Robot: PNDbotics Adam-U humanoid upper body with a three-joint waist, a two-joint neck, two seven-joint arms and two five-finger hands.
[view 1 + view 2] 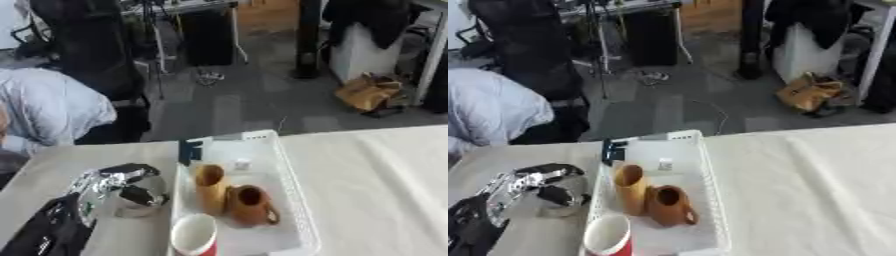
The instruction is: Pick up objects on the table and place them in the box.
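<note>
A grey carpeted floor (227, 107) fills the upper half of the frame, with a black office chair (83, 45) at upper left, dark cabinets and stand legs along the top edge, and a brown bag (369, 91) lying at upper right beside a white unit. The desk (376, 185), covered in a pale cloth, spans the whole lower half. On it, at lower centre, stands the white perforated box (293, 192), long side running away from the camera. Inside the box a brown mug (251, 204) stands upright, touching a taller tan cup (209, 187) on its left, and a red cup with a white inside (194, 235) sits at the box's near left corner. The left robot hand (122, 187), silver and black, rests at lower left just beside the box, fingers curled inward and holding nothing visible. A small dark object (190, 150) stands at the box's far left corner.
</note>
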